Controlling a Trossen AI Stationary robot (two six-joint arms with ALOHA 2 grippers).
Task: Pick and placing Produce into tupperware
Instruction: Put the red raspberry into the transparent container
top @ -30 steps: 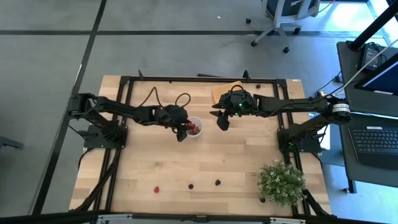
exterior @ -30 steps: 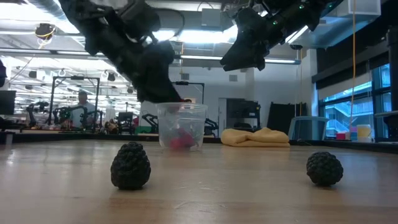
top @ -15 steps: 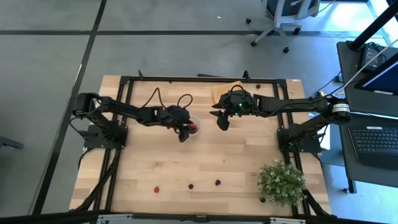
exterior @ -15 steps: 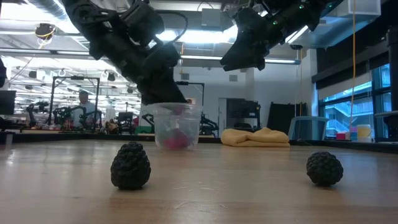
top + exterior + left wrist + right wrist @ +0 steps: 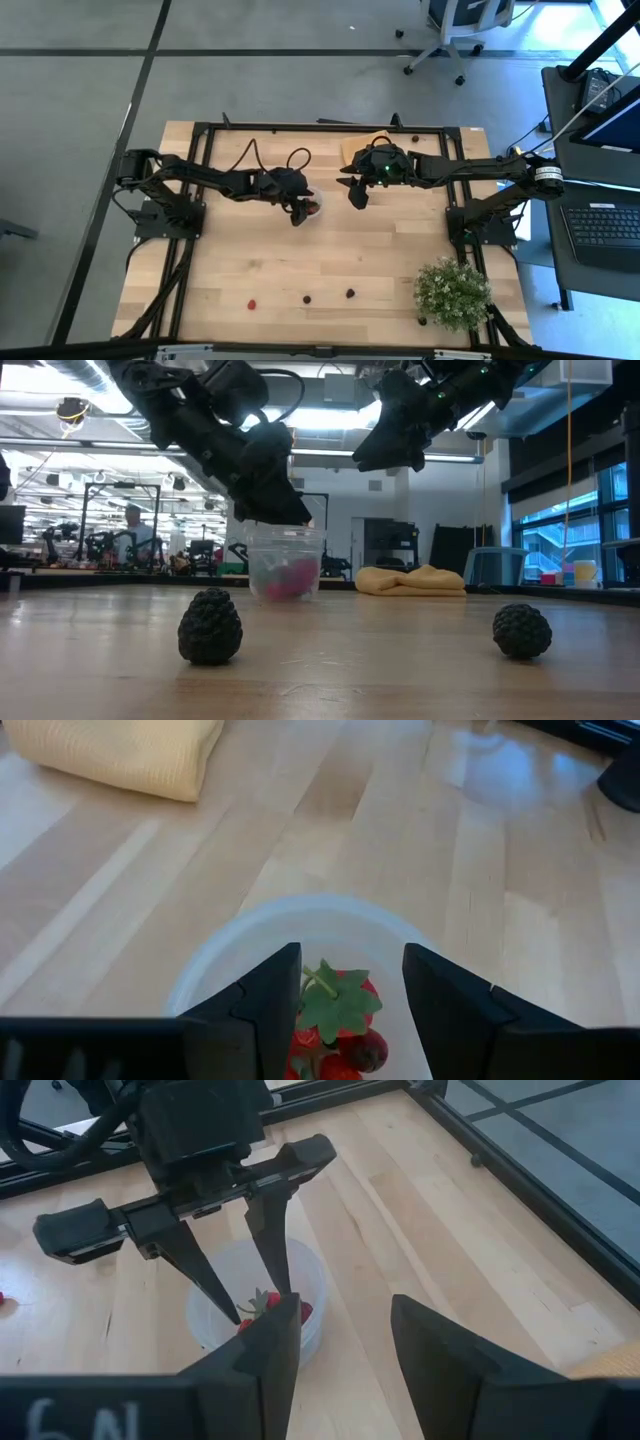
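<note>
The tupperware, a small translucent cup (image 5: 315, 206) (image 5: 286, 560), stands on its base near the table's middle and holds red fruit. My left gripper (image 5: 301, 211) (image 5: 345, 1010) points down over it, open, with its fingertips just inside the rim. A red strawberry with a green leaf (image 5: 335, 1005) lies in the cup between the fingers. My right gripper (image 5: 357, 196) (image 5: 345, 1355) hovers open to the cup's right, above the table. Loose produce lies near the near edge: one red piece (image 5: 252, 303) and two dark berries (image 5: 307, 298) (image 5: 350, 293).
A folded yellow cloth (image 5: 376, 140) (image 5: 410, 580) lies by the far edge behind the right gripper. A bushy green plant (image 5: 452, 292) stands at the near right corner. Two dark berries (image 5: 210, 625) (image 5: 522, 630) sit close to the low camera. Bare wood lies between cup and berries.
My left gripper has barely moved, staying over the cup's mouth. The red mass inside the cup looks larger than a second ago. The right arm has kept still.
</note>
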